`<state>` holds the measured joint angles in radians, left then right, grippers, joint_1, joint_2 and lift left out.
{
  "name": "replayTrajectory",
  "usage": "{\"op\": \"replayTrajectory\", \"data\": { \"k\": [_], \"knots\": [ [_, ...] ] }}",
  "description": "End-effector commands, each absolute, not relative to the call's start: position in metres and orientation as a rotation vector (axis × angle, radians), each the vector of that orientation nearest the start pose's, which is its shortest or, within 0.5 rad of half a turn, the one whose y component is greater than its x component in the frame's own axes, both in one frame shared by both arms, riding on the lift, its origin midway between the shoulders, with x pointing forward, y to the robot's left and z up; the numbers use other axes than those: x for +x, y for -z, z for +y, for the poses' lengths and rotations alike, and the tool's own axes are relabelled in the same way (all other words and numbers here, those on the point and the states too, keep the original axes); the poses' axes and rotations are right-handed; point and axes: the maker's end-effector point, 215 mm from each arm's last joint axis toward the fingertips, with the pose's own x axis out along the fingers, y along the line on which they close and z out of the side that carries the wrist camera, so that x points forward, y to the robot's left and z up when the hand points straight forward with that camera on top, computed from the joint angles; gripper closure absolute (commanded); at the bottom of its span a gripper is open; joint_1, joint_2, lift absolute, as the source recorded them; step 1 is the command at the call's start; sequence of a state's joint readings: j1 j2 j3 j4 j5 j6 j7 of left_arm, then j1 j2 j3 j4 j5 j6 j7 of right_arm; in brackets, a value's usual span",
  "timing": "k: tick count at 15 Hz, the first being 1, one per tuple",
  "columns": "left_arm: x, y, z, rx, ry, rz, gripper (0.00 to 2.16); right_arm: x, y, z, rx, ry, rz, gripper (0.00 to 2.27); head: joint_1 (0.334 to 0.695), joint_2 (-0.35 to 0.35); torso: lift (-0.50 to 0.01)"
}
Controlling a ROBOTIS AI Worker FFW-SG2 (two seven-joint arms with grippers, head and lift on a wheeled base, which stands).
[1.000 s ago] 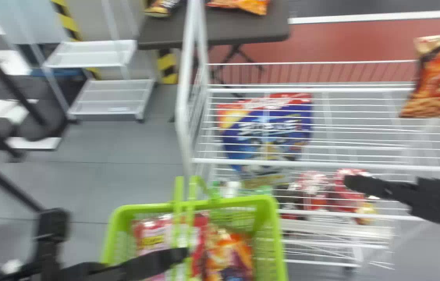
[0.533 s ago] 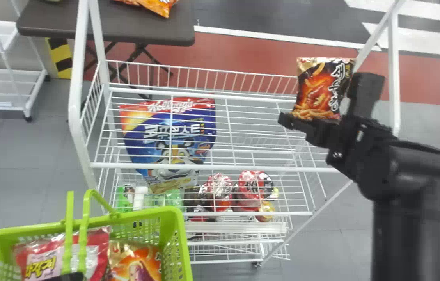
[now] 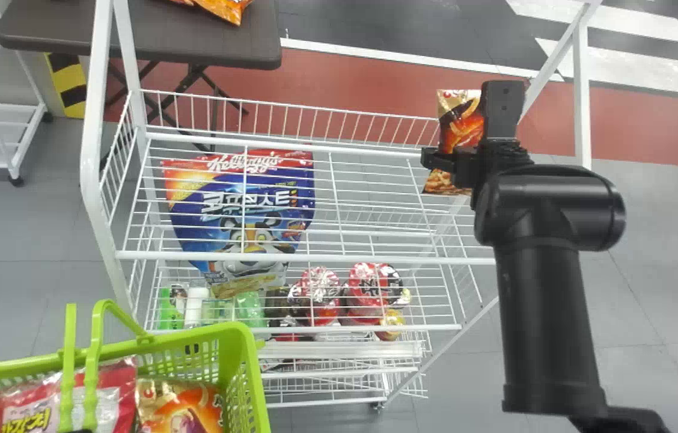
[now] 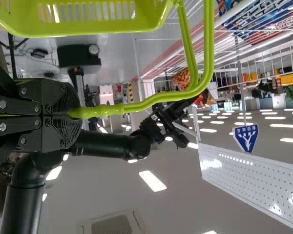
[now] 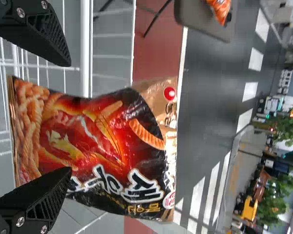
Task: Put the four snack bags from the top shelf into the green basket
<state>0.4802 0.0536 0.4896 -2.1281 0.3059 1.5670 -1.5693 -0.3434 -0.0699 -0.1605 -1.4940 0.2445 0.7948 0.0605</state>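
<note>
Beyond the rack a red strip of floor (image 3: pixel 345 84) crosses the room, and against it, at the far right corner of the top shelf (image 3: pixel 339 260), I can see the bag to fetch (image 3: pixel 463 129), close by the back rail. The right claw (image 5: pixel 71 117) has its fingers spread wide, the bag across the space between them. I'd ease them along its two sides, well past the edges, and close gently around the body, because crisp packets crush and slip. Then I'd want it raised clear of the wire rail before any swing left, for a corner could easily snag. The left claw (image 4: pixel 75 113) is clamped on the handle (image 4: pixel 146 105) and ought to keep the green basket (image 3: pixel 195 332) level. The right wrist view gives nearly the whole printed front of that bag, while in the head view the right claw covers part of it. The head view, in turn, looks into the basket, where a pink-and-red bag (image 3: pixel 113 385) lies beside an orange one (image 3: pixel 189 406); the left wrist view gives me its outside and that grip.
</note>
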Motion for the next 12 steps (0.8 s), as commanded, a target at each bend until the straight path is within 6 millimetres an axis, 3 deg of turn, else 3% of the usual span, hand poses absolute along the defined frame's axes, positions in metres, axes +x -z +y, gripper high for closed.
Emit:
{"op": "replayTrajectory", "data": {
  "k": [1, 3, 4, 5, 7, 9, 12],
  "knots": [
    [0.220, 0.365, 0.176, -1.283, 0.994, 0.813, 2.13, 0.650, 0.393, -0.401, -0.198, 0.278, 0.564, 0.04, 0.695, -0.273, 0.000],
    [0.220, 0.367, 0.177, -1.289, 0.991, 0.815, 2.13, 0.652, 0.400, -0.413, -0.221, 0.316, 0.591, 0.14, 0.695, -0.280, 0.000],
    [0.220, 0.368, 0.177, -1.294, 0.989, 0.815, 2.13, 0.653, 0.401, -0.415, -0.223, 0.321, 0.600, 0.38, 0.695, -0.290, 0.000],
    [0.220, 0.368, 0.177, -1.295, 0.988, 0.816, 2.13, 0.652, 0.406, -0.416, -0.224, 0.323, 0.617, 0.74, 0.695, -0.294, 0.000],
    [0.220, 0.369, 0.178, -1.298, 0.987, 0.816, 2.13, 0.649, 0.410, -0.419, -0.220, 0.337, 0.630, 2.00, 0.695, -0.298, 0.000],
    [0.220, 0.369, 0.178, -1.297, 0.986, 0.817, 2.13, 0.644, 0.415, -0.422, -0.216, 0.352, 0.637, 2.25, 0.695, -0.303, 0.000],
    [0.221, 0.370, 0.178, -1.299, 0.986, 0.817, 2.13, 0.639, 0.414, -0.421, -0.204, 0.348, 0.626, 2.25, 0.695, -0.308, 0.000]
  ]
}}
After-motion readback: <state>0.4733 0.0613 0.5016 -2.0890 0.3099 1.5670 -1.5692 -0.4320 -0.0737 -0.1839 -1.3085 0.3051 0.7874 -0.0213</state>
